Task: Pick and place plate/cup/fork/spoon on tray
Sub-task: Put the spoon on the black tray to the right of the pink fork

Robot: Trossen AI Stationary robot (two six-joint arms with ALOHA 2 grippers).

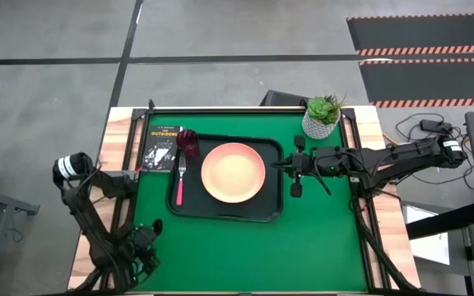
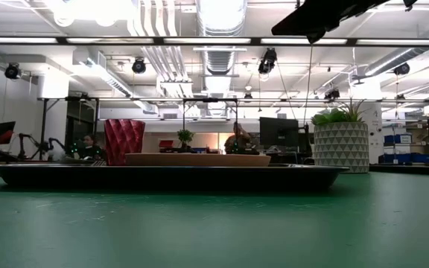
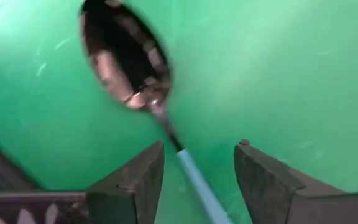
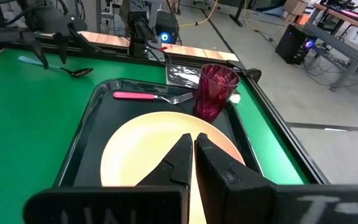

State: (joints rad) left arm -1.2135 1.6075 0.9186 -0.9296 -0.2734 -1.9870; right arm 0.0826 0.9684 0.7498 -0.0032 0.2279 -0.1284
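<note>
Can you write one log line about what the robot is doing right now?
left tool: open around spoon handle on table | right tool: shut, above plate | fork, cup: on tray

We see a green table top (image 1: 245,255) with pale wooden side rails (image 1: 113,140), standing on a grey concrete floor (image 1: 48,82) crossed by dark seams. Orange-and-black striped mats (image 1: 422,41) lie on the floor at the far right. A white patterned pot with a green plant (image 1: 322,117) stands at the table's far edge, and a small black book (image 1: 161,148) lies near the far left corner. Looking level across the table, we see an open industrial ceiling with white ducts (image 2: 220,30), pipes and bright strip lights (image 2: 88,9). Beyond stand dark monitors (image 2: 278,132), desks and a seated person (image 2: 88,149). Loose cables (image 1: 422,130) trail beside the table's right side.
</note>
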